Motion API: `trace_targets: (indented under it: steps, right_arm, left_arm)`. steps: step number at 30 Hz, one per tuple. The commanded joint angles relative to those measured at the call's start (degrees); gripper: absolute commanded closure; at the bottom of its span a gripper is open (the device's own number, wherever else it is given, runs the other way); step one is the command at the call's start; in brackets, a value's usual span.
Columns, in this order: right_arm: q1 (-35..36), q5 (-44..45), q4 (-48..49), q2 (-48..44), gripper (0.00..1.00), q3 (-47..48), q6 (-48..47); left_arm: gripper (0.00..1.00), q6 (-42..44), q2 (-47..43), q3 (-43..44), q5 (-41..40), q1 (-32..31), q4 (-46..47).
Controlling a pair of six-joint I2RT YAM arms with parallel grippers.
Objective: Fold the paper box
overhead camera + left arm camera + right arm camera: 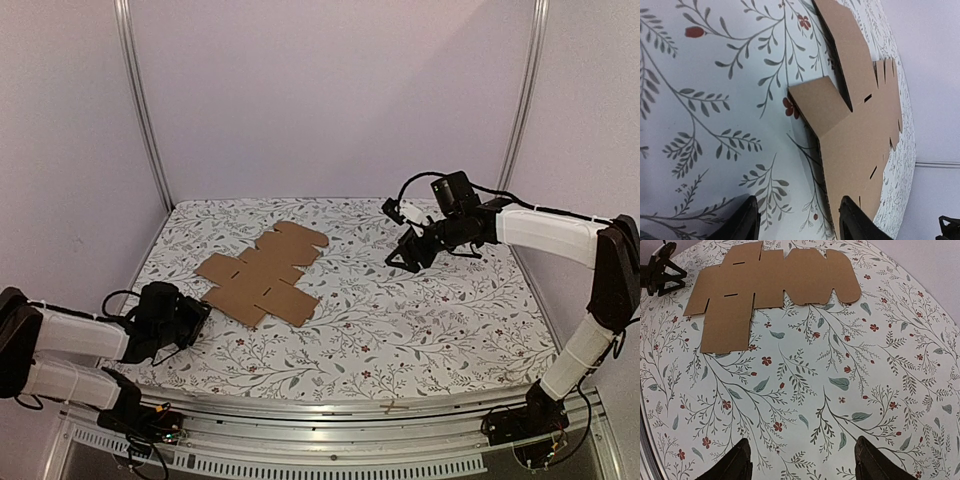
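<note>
Down at the bottom edge of the left wrist view sat the left gripper [797, 214], jaws parted, nothing between them but patterned cloth; its right-hand finger came right up against the near edge of the paper box [855, 130], though whether it actually touched, I could not tell; the box was an unfolded brown sheet running up the right half of that frame, one square flap jutting left with a dark shadow under its edge.

Over to the right wrist view; the right gripper [802, 457] was open too, both black fingers wide at the bottom edge and holding nothing; the cardboard lay flat at the upper left of that frame, well apart from it, slots and rounded flaps plain to see.

From above, the sheet lay left of centre on the floral tablecloth [420, 320]; the left gripper crouched low at lower left, just beside the sheet's near corner; the right one hung right of centre, angled toward it; pale wall [330, 90] stood behind.
</note>
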Motion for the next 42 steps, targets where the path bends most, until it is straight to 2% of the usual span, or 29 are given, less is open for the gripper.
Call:
trace_targets:
  steps: [1, 10, 13, 16, 21, 23, 27, 29, 31, 32, 34, 36, 39, 42]
  right_arm:
    - [0.07, -0.86, -1.01, -0.38, 0.31, 0.51, -0.3]
    - [0.04, -1.5, -1.24, -0.19, 0.31, 0.38, -0.16]
    - [0.03, -2.13, -1.39, -0.28, 0.31, 0.3, -0.14]
    - [0.08, -2.42, -1.4, -0.13, 0.31, 0.34, 0.01]
    - [0.07, -3.01, -1.44, -0.05, 0.31, 0.36, 0.46]
    - [0.02, -3.09, -1.57, -0.38, 0.31, 0.25, 0.48]
    - [0.07, -2.28, -1.58, -1.77, 0.31, 0.2, 0.16]
    - [-0.04, -1.65, -1.67, -2.6, 0.31, 0.36, 0.13]
    - [-0.31, -1.3, -1.98, -3.35, 0.3, 0.87, 0.28]
    - [-0.65, -1.23, -2.34, -4.01, 0.3, 1.23, 0.62]
    - [-1.43, -0.99, -3.31, -5.06, 0.3, 2.28, 1.1]
    - [-2.75, -0.56, -4.19, -6.81, 0.3, 3.12, 1.43]
    - [-5.08, 0.35, -4.93, -10.44, 0.3, 3.58, 1.66]
    - [-6.76, 1.26, -5.24, -14.07, 0.29, 2.96, 1.66]
  left_arm:
    - [0.46, 2.24, 6.45, -0.32, 4.21, 2.32, 11.16]
    - [0.53, 0.31, 20.51, 2.83, 5.73, 4.03, 22.7]
    - [0.57, -2.15, 27.54, 2.52, 6.67, 4.48, 31.14]
    - [0.67, -5.06, 36.75, 2.57, 8.2, 4.96, 42.73]
    - [0.92, -9.89, 53.9, 4.07, 11.96, 5.3, 68.21]
    - [0.96, -10.18, 54.64, 5.83, 14.94, 5.27, 68.69]
    - [1.0, -0.46, 43.89, 6.97, 16.81, 3.89, 67.44]
    - [1.0, 3.89, 34.77, 8.53, 18.83, 3.92, 58.62]
    - [1.0, 11.88, 23.01, 13.12, 20.55, 3.53, 38.33]
    - [1.0, 17.93, 16.58, 17.28, 19.67, 2.55, 24.46]
    - [1.0, 32.29, 6.67, 27.78, 9.54, -1.86, -3.51]
    - [1.0, 43.28, 2.04, 37.65, -0.17, -6.46, -22.37]
    - [1.0, 50.62, 0.18, 50.28, -5.44, -8.29, -39.88]
    - [1.0, 57.78, -0.12, 58.74, -11.38, -11.44, -51.7]
